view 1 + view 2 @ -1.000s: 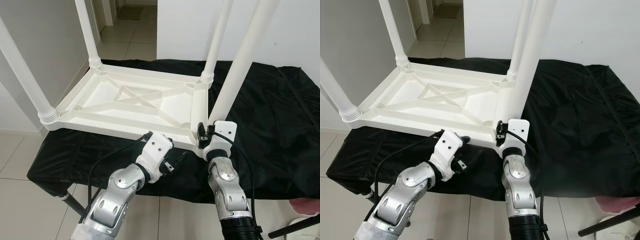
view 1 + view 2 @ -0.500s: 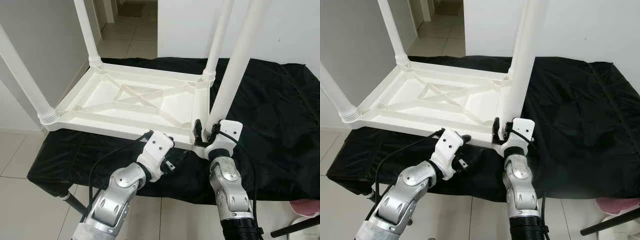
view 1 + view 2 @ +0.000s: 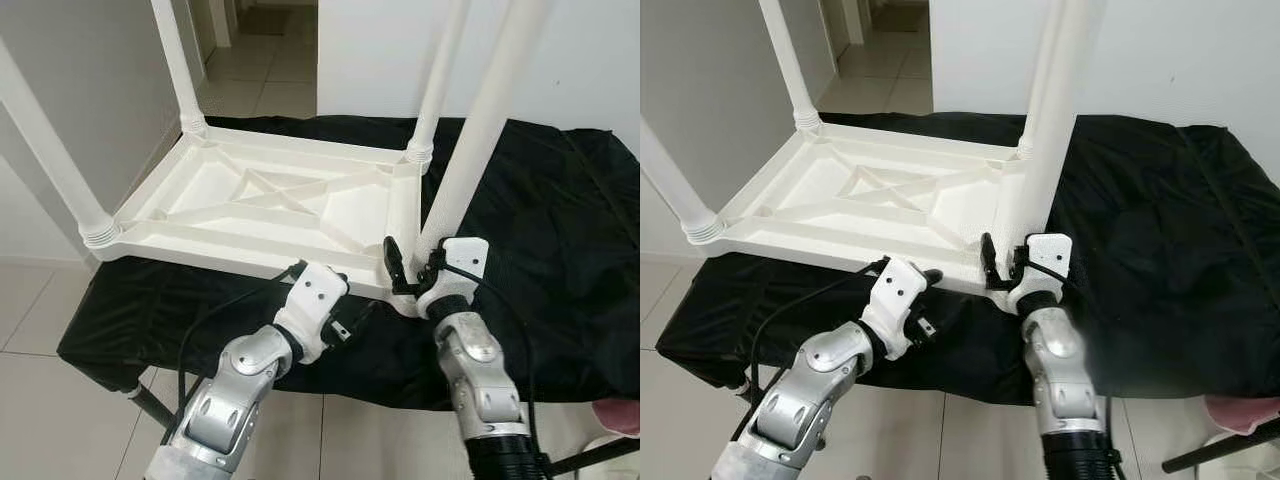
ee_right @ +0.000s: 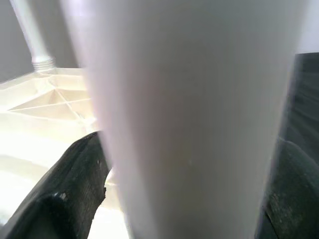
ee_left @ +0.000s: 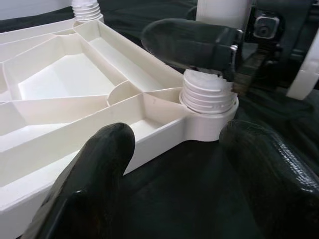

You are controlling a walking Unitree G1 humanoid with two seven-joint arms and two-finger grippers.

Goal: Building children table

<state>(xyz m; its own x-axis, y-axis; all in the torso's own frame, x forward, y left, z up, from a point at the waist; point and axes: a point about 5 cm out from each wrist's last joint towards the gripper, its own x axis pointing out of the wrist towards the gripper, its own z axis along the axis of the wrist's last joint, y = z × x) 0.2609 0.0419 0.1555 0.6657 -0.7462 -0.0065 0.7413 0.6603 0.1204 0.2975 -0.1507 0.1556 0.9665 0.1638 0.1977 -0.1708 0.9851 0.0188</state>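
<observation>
White table leg (image 3: 478,140) between right hand's open fingers at tabletop (image 3: 270,205) corner.

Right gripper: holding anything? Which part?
No. The right gripper is open around the fourth white table leg, jaws either side of its lower end, just above the threaded corner socket. The left gripper hangs open, holding nothing.

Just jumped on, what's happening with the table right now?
The white children's table lies upside down on a black cloth. Three legs stand in their corners. The right gripper is open around the fourth leg near its base at the near right corner socket. The left gripper waits open just below that corner.
</observation>
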